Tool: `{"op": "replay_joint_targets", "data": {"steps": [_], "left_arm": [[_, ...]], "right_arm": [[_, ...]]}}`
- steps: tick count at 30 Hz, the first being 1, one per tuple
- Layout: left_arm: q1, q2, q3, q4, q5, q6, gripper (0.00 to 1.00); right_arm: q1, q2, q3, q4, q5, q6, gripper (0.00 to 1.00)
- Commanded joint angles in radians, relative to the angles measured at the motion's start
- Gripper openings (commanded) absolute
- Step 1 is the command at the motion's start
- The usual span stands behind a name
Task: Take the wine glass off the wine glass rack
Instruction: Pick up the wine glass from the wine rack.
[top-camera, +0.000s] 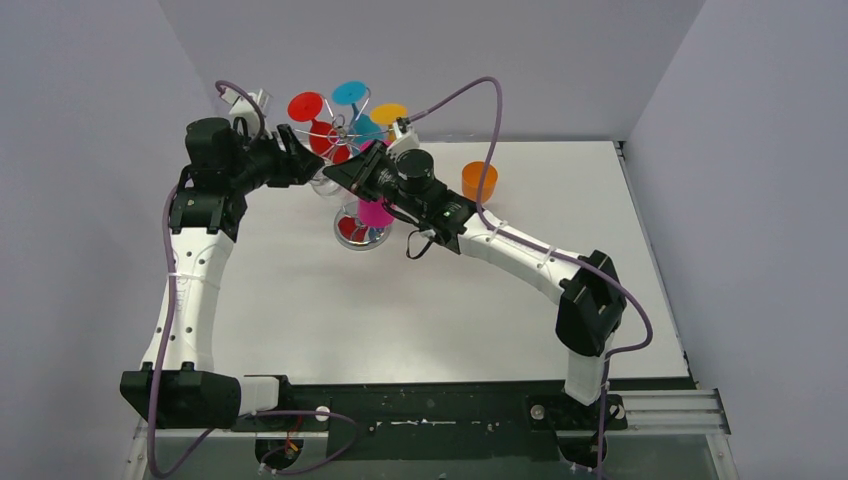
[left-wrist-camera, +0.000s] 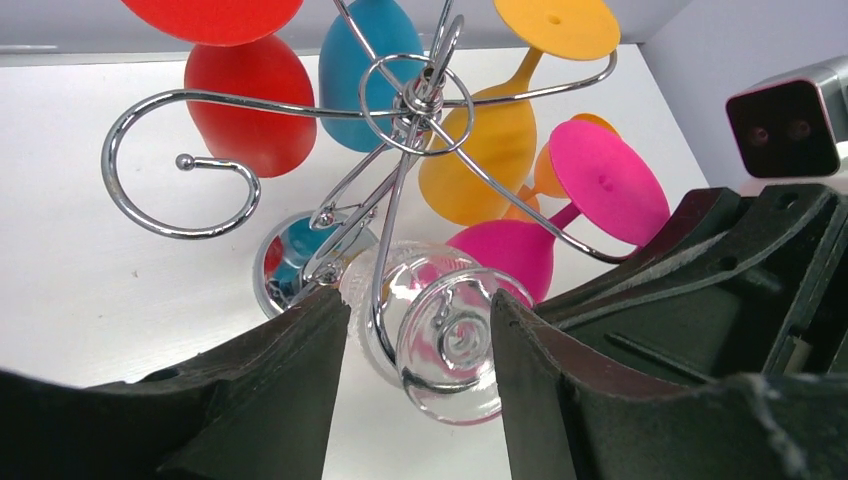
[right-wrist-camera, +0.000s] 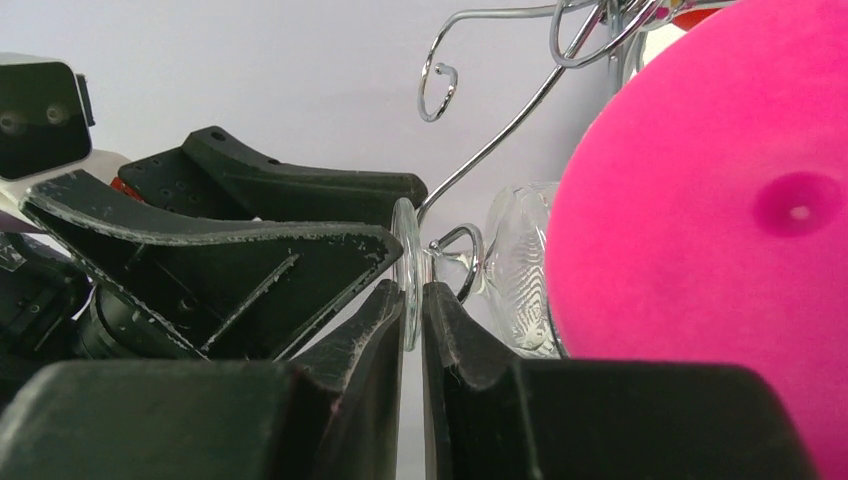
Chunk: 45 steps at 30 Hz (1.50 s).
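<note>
The wine glass rack (left-wrist-camera: 415, 100) is a silver wire stand with curled arms and a round shiny base (top-camera: 362, 232). A clear wine glass (left-wrist-camera: 450, 345) hangs upside down with its stem in one wire arm. My left gripper (left-wrist-camera: 420, 310) is open around the glass's round foot. Its left finger (left-wrist-camera: 300, 380) stands apart from the glass, and its right finger (left-wrist-camera: 540, 380) is at the foot's rim. My right gripper (right-wrist-camera: 411, 300) is shut on the thin edge of that clear foot (right-wrist-camera: 407, 250). In the top view both grippers (top-camera: 305, 165) (top-camera: 335, 172) meet at the rack's left side.
Red (top-camera: 305, 105), blue (top-camera: 350, 93), yellow (top-camera: 388, 113) and pink (top-camera: 375, 212) glasses hang on the other arms; the pink foot (right-wrist-camera: 720, 220) fills the right side of the right wrist view. An orange cup (top-camera: 479, 181) stands on the white table to the right. Grey walls close the back.
</note>
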Motion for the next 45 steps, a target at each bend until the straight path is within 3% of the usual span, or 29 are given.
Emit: {"op": "replay_joint_targets", "data": {"steps": [1,30,45], "left_arm": [[0.007,-0.029,-0.005,0.085,0.022,-0.045,0.52],[0.007,-0.043,-0.013,0.102,0.018,-0.050,0.58],[0.007,-0.067,0.021,0.071,-0.044,-0.030,0.71]], "right_arm": [[0.031,-0.016,0.068,0.051,0.056,-0.003,0.00],[0.024,0.110,0.257,-0.016,0.059,0.008,0.00],[-0.013,0.097,0.254,0.012,0.099,-0.011,0.00]]}}
